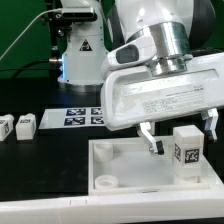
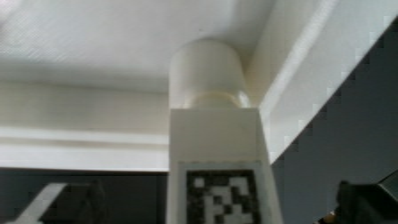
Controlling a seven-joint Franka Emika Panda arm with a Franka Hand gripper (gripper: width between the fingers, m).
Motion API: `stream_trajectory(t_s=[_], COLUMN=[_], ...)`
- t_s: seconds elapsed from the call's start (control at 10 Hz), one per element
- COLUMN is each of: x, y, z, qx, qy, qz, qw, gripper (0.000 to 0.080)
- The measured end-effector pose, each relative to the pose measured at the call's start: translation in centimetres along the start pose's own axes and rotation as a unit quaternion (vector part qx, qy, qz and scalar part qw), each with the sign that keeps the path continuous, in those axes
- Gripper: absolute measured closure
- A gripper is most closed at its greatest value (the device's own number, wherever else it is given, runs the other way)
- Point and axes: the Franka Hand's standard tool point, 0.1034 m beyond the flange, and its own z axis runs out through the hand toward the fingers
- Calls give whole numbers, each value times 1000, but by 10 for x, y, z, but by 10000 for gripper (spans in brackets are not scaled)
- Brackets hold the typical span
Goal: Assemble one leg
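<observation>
The claw hangs wide open and holds nothing. Its fingers flank the leg without touching it. The leg stands upright on the white tray piece, near its corner at the exterior view's right.

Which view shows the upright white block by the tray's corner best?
The exterior view: the leg stands whole and upright at the tray's corner, tag visible. The wrist view shows only a blurry close-up of its tagged side and rounded end.
</observation>
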Motion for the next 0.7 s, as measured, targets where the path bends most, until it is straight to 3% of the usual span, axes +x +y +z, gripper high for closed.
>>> stream_trajectory(t_s=[0.2,0.3,0.7], x=[12,11,9], y=[-1,-4,-13], z=[-13,-12,-8], qx=[3,8,55], qy=[-12,-27,-228], qz=[1,0,7], qw=[1000,1000,972], gripper=[151,151,151])
